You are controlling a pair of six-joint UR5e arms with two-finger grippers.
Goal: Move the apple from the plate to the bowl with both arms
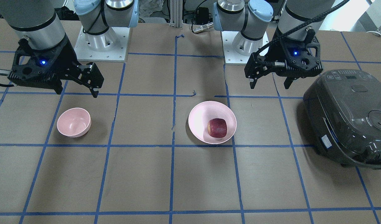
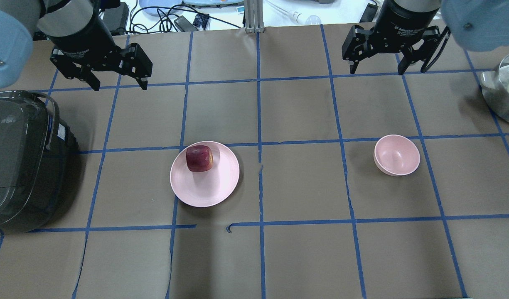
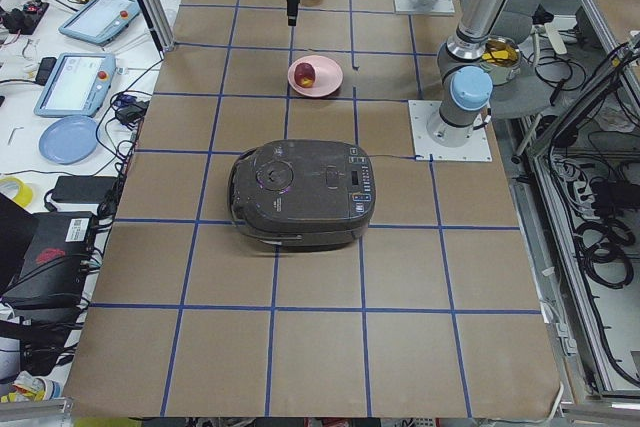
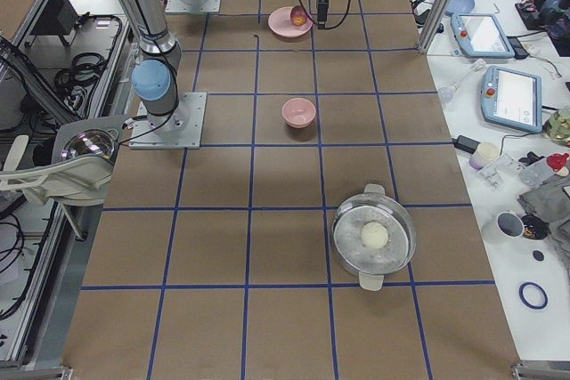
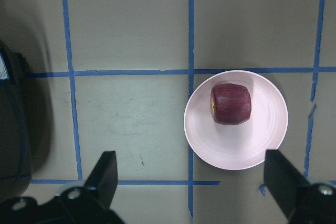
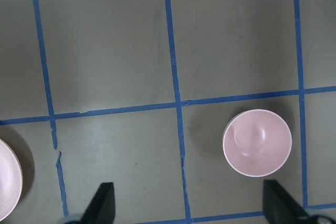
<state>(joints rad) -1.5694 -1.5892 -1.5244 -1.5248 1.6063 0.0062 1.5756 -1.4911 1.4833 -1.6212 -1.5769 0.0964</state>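
The dark red apple lies on the pale pink plate near the table's middle; both also show in the overhead view, apple on plate. The small pink bowl stands empty on the robot's right side. My left gripper is open and empty, raised above the table, short of the plate; its wrist view shows the apple on the plate. My right gripper is open and empty, raised near the bowl.
A dark rice cooker sits at the table's left end, close to the left arm. A metal pot holding a pale ball stands at the far right end. Blue tape lines grid the brown table cover.
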